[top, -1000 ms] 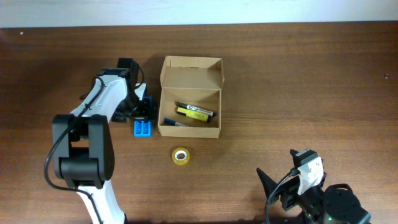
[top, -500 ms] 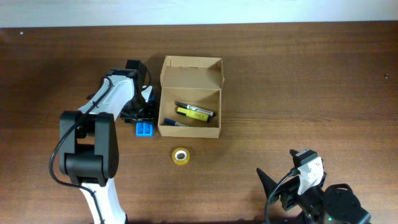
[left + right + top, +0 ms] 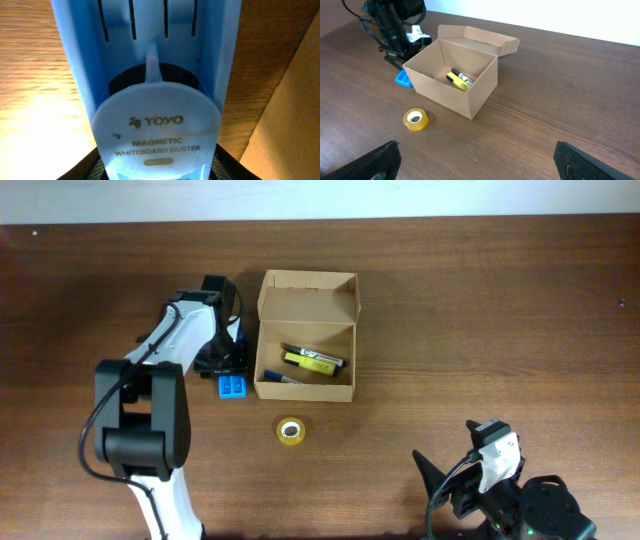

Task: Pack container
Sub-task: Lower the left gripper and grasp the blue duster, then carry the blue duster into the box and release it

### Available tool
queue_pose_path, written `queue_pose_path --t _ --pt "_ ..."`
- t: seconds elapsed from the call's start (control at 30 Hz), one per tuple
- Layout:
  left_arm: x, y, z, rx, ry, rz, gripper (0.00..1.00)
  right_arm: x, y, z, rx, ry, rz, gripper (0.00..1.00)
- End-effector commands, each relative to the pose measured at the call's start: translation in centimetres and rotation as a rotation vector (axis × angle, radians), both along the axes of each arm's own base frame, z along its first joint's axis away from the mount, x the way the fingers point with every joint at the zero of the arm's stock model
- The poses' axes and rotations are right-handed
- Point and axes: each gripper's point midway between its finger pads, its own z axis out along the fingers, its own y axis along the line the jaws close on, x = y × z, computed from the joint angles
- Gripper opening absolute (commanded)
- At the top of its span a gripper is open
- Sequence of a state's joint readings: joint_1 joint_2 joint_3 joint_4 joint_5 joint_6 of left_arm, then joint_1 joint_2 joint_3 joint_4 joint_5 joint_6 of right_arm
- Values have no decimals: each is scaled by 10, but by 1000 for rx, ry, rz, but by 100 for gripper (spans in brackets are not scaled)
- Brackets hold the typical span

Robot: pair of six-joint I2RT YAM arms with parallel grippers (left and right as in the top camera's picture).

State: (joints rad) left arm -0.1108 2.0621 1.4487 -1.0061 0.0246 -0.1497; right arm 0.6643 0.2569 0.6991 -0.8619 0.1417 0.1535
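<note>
1. Brown counter (image 3: 480, 300) carries the open container (image 3: 303, 391) at centre, markers inside.
2. Left gripper (image 3: 226, 362) has edged toward the container, straddling the blue duster (image 3: 231, 387); it has closed on it.
3. Right gripper (image 3: 475, 165) sits spread, well apart.
4. The duster likely goes in next.
</note>
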Motion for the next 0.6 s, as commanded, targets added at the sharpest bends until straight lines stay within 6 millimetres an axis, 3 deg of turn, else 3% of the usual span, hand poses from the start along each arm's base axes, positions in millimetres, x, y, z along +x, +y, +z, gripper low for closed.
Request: queue_pose_path --t 0.0,0.37,0.57 --pt "17 7 48 31 -148 55 25 2 -3 0 1 -3 -20 99" --pt "19 9 141 18 -400 59 20 2 -3 0 1 -3 -20 99" --pt "14 -24 163 4 -458 -88 20 2 -3 0 1 -3 -20 99"
